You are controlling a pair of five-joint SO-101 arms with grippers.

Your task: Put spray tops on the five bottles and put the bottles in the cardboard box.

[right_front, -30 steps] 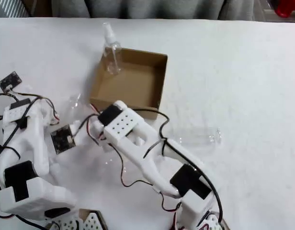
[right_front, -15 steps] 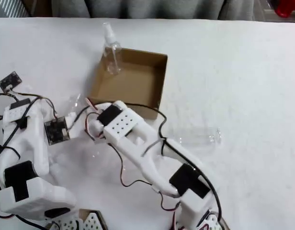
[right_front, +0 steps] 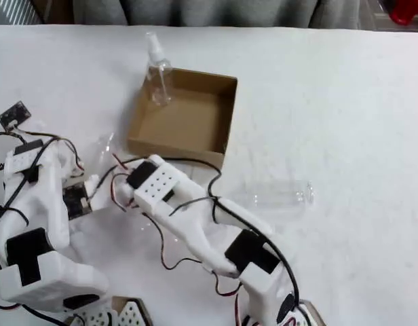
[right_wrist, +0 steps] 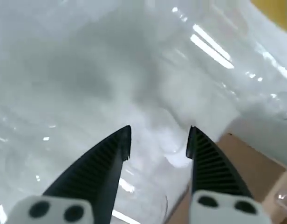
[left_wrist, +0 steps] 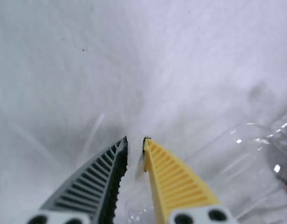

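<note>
You are early in the job. One bottle with its spray top [right_front: 159,78] stands in the far left corner of the cardboard box [right_front: 175,148], so count that one done. A bare bottle [right_front: 277,195] lies on its side on the table, off the box's near right corner, apparently uncapped. Another clear bottle [right_front: 104,146] lies just beside the box's left wall, where both arms are gathered. Your left gripper [left_wrist: 135,140] has its jaws drawn almost together, only a slit between them, and I cannot tell whether anything thin is pinched there. Your right gripper [right_wrist: 158,133] is partly open, holding nothing. By my count four bottles need tops and boxing.
</note>
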